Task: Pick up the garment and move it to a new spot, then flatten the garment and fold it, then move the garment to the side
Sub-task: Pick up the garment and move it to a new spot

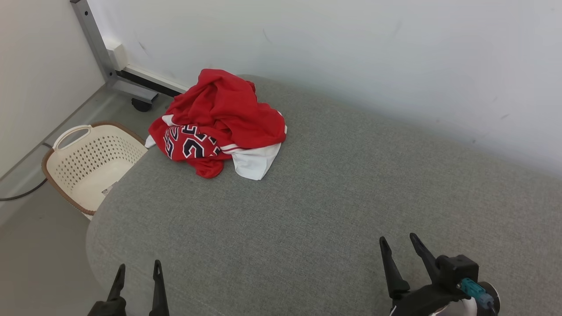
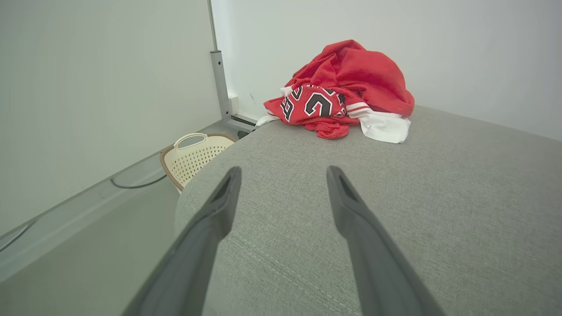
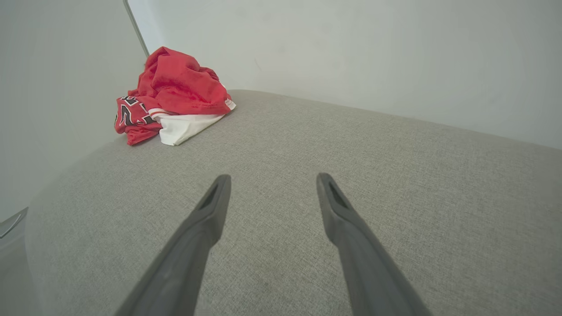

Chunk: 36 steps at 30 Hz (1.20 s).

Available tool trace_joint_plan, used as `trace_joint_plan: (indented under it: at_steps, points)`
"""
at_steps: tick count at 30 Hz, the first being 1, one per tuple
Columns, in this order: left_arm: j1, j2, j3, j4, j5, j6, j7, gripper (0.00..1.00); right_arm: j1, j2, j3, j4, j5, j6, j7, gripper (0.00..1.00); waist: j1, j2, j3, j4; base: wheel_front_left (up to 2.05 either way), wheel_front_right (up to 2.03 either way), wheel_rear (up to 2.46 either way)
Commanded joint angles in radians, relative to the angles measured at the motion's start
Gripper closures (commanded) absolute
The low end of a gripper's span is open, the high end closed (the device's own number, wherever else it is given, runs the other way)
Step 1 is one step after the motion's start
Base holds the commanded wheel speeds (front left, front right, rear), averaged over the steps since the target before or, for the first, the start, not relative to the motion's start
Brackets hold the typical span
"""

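The garment is a red jersey with dark numerals and white trim, crumpled in a heap at the far left corner of the grey cushioned surface. It also lies ahead in the left wrist view, garment, and far left in the right wrist view, garment. My left gripper stands open at the near left edge, well short of the heap. My right gripper stands open at the near right, farther from it. Both hold nothing: left gripper, right gripper.
A cream perforated laundry basket stands on the floor beside the surface's left edge. A metal frame leg on a caster and a cable lie beyond it. White walls close the back and left.
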Motion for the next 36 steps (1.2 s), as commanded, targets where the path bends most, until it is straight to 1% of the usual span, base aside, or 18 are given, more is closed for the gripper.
trace_joint_plan:
  at_steps: [1,5,10,14,18,24,25,26,28,31,34,35,36]
  points:
    - [0.005,-0.004,0.000,0.007,-0.014,-0.002,-0.004,0.00,-0.005,-0.002,0.003,-0.001,-0.001,0.003,-0.009,0.00,-0.0003,0.0000,0.000,-0.001,0.00,0.00,0.00]
    - [-0.037,-0.007,-0.016,0.043,-0.020,-0.023,-0.004,0.00,0.001,-0.002,0.003,-0.001,-0.001,0.003,-0.008,0.00,-0.0003,0.0000,0.002,-0.003,0.00,0.00,0.00]
    - [-0.173,-0.007,-0.047,0.128,-0.029,-0.053,0.012,0.00,0.007,-0.002,-0.011,-0.021,-0.018,0.003,0.000,0.00,-0.0003,0.0000,0.023,-0.013,0.00,0.00,0.00]
    - [-0.340,-0.008,-0.041,0.228,-0.071,-0.069,0.055,0.00,-0.011,-0.003,-0.002,-0.062,-0.044,0.003,0.034,0.00,-0.0003,0.0000,0.088,-0.064,0.00,0.00,0.00]
    - [-0.534,-0.005,-0.021,0.351,-0.124,-0.077,0.146,0.00,-0.034,-0.003,0.001,-0.131,-0.091,0.003,0.079,0.00,-0.0003,0.0000,0.182,-0.135,0.00,0.00,0.00]
    - [-0.786,0.055,0.000,0.489,-0.184,-0.105,0.315,0.00,-0.057,-0.003,0.003,-0.282,-0.154,0.003,0.145,0.00,-0.0003,0.0000,0.323,-0.248,0.00,0.00,0.00]
    - [-0.814,0.069,0.003,0.510,-0.197,-0.107,0.348,0.00,-0.059,-0.003,0.005,-0.312,-0.162,0.003,0.156,0.00,-0.0003,0.0000,0.345,-0.267,0.00,0.00,0.00]
    - [-0.865,0.086,0.010,0.544,-0.210,-0.112,0.402,0.00,-0.056,-0.003,0.004,-0.369,-0.180,0.003,0.176,0.00,-0.0003,0.0000,0.380,-0.295,0.00,0.00,0.00]
    - [-0.916,0.104,0.031,0.562,-0.239,-0.113,0.446,0.00,-0.058,-0.002,0.008,-0.428,-0.194,0.003,0.197,0.00,-0.0003,0.0000,0.416,-0.325,0.00,0.00,0.00]
    - [-0.968,0.136,0.061,0.582,-0.269,-0.103,0.481,0.00,-0.040,-0.002,0.008,-0.505,-0.207,0.003,0.222,0.00,-0.0003,0.0000,0.460,-0.361,0.00,0.00,0.00]
    - [-1.009,0.181,0.084,0.596,-0.277,-0.075,0.507,0.00,-0.004,-0.002,0.007,-0.565,-0.202,0.003,0.239,0.00,-0.0003,0.0000,0.489,-0.394,0.00,0.00,0.00]
    - [-1.009,0.181,0.084,0.596,-0.277,-0.075,0.507,0.00,-0.004,-0.002,0.007,-0.565,-0.202,0.003,0.239,0.00,-0.0003,0.0000,0.489,-0.394,0.00,0.00,0.00]
    - [-1.021,0.198,0.092,0.604,-0.280,-0.063,0.518,0.00,0.009,-0.001,0.003,-0.581,-0.198,0.003,0.246,0.00,-0.0003,0.0000,0.496,-0.403,0.00,0.00,0.00]
